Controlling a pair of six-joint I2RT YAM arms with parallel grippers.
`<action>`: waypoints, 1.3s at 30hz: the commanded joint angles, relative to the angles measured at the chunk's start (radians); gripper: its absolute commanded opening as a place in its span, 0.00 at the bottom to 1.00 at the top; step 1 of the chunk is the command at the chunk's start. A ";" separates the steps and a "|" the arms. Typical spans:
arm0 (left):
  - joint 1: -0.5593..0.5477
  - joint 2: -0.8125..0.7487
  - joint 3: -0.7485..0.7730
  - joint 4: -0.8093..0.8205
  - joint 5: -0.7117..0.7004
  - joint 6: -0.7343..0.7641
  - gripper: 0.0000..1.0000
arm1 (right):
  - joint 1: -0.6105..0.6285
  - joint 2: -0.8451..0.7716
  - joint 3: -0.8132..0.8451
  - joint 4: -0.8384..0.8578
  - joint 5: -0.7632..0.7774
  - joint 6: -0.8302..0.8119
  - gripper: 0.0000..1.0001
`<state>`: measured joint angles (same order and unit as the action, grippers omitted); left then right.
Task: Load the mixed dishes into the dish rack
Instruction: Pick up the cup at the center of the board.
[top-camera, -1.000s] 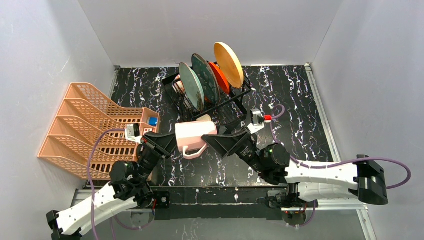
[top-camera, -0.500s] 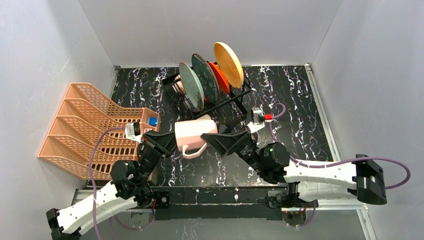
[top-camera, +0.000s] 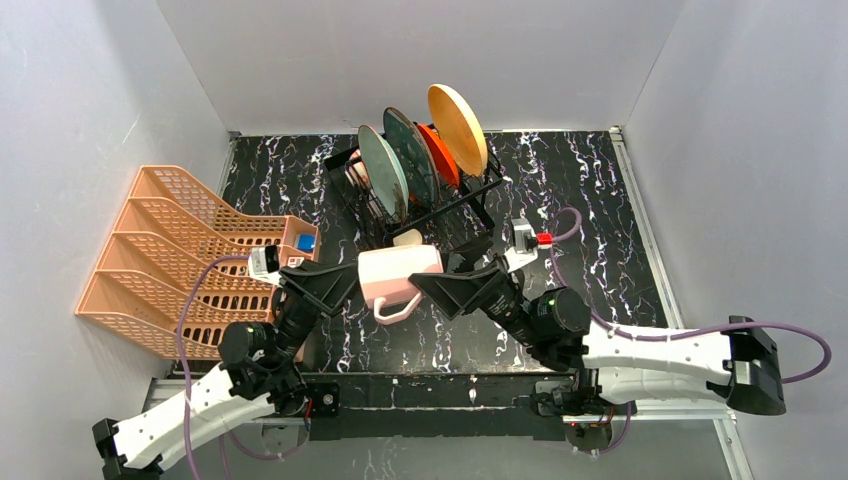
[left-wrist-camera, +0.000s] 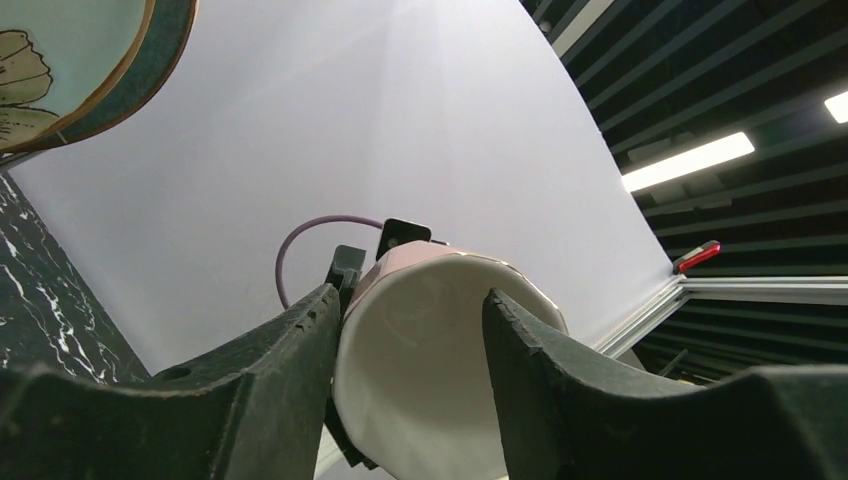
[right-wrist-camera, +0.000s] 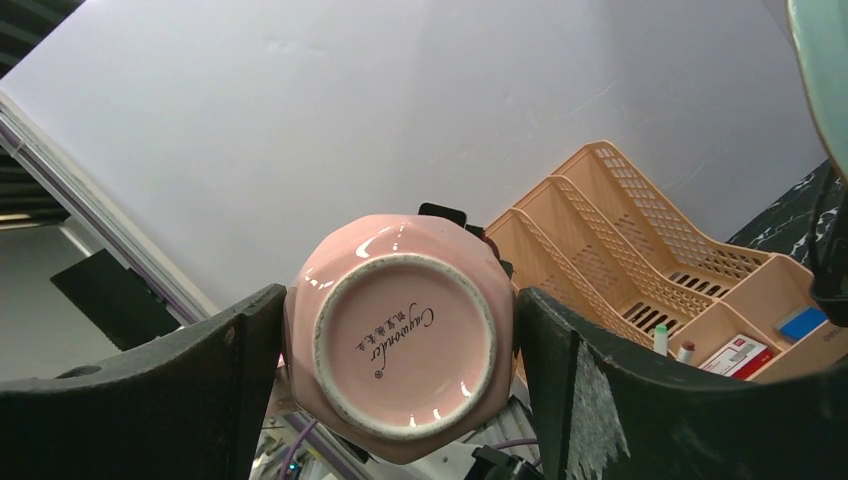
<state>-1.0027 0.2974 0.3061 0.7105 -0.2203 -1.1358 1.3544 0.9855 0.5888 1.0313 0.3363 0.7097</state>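
Pink mug (top-camera: 400, 275) is up off the desk (top-camera: 590, 200), lying sideways betw. the two pincers, just in front of the dish rack (top-camera: 465, 207) and not in it yet. Right pincer (right-wrist-camera: 400, 300) has it clamped, fingers tight on both sides of the base. Left pincer (left-wrist-camera: 410, 303) brackets the open mouth at the other end; can't tell if those fingers press or just stand alongside. Rack contents: four plates upright in the slots, front to back a grey-green plate (top-camera: 382, 170), dark teal plate (top-camera: 410, 155), red-orange plate (top-camera: 440, 157) mostly hidden, and yellow plate (top-camera: 458, 128). Something small sits at the rack's left end, too hidden to name. Orange lattice rack (top-camera: 170, 230) on the left, w/ a blue item (top-camera: 306, 241) in its small right-end compartment; right wrist cam also shows a red-and-white box there. Materials: mug is glossy ceramic, white inside, faceted octagon base w/ an unglazed ring and script print. Its handle hangs toward the near edge. Dish rack is thin black wire; desk is black marble w/ white veins. A pale rounded bit (top-camera: 407, 237) peeks over the mug, rest covered, no ID.
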 joint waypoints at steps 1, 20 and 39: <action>0.001 -0.037 0.025 -0.045 -0.009 0.025 0.56 | -0.001 -0.085 0.017 0.083 0.038 -0.039 0.01; 0.001 -0.200 0.295 -0.864 -0.211 0.439 0.73 | 0.000 -0.301 0.233 -0.803 0.442 -0.374 0.01; 0.001 -0.062 0.468 -1.142 -0.322 0.732 0.98 | -0.198 -0.071 0.228 -0.871 0.513 -0.434 0.01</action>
<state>-1.0027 0.2108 0.7547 -0.3817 -0.4965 -0.4664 1.2366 0.8955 0.7635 0.0166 0.8970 0.2562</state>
